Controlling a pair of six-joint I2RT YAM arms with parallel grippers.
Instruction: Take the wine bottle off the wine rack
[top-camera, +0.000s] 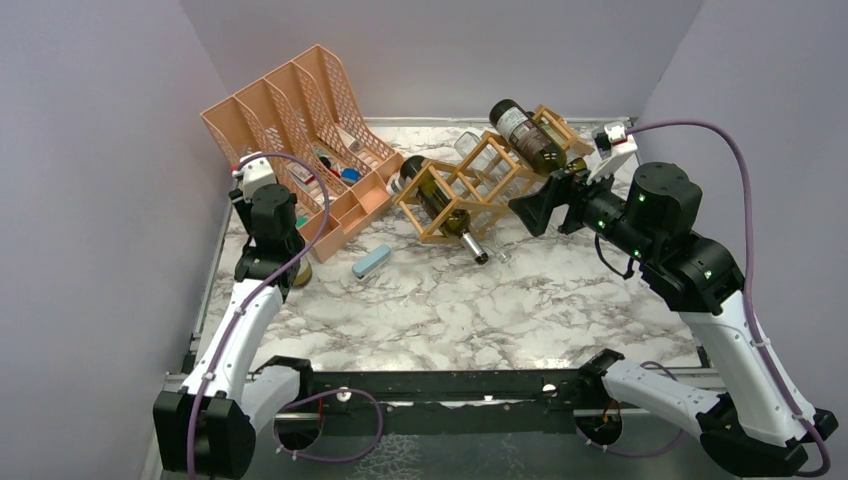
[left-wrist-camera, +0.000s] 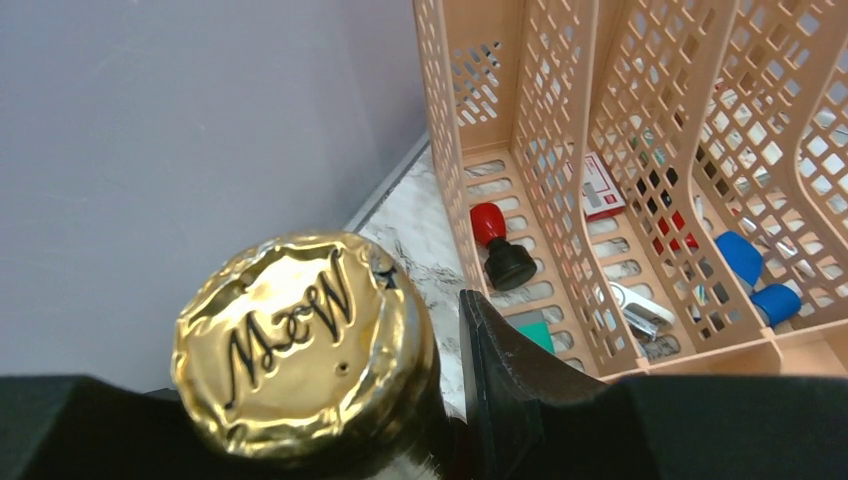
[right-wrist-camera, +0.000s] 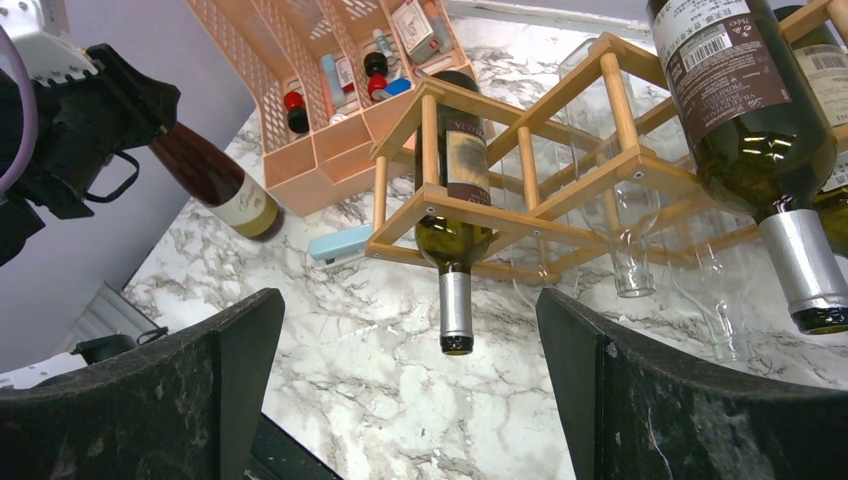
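Gold foil cap (left-wrist-camera: 300, 345) beside the pink file organiser (left-wrist-camera: 560, 200): cursive black lettering, apparently "M" and "W" joined by a small sign. Barcodes and small white print, unreadable, on the brown-labelled bottle (right-wrist-camera: 745, 85); partial "VE", perhaps, on the bottle (right-wrist-camera: 458, 195) nearer to that organiser.

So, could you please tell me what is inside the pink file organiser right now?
The pink file organiser holds a red-and-black stamp, blue caps, a white stapler-like item and a red-and-white box. Mesh dividers hide the rest of its compartments.

table (top-camera: 560, 310): marble | on it: wine rack (top-camera: 490, 180), pink organiser (top-camera: 300, 130), blue stapler (top-camera: 371, 261)
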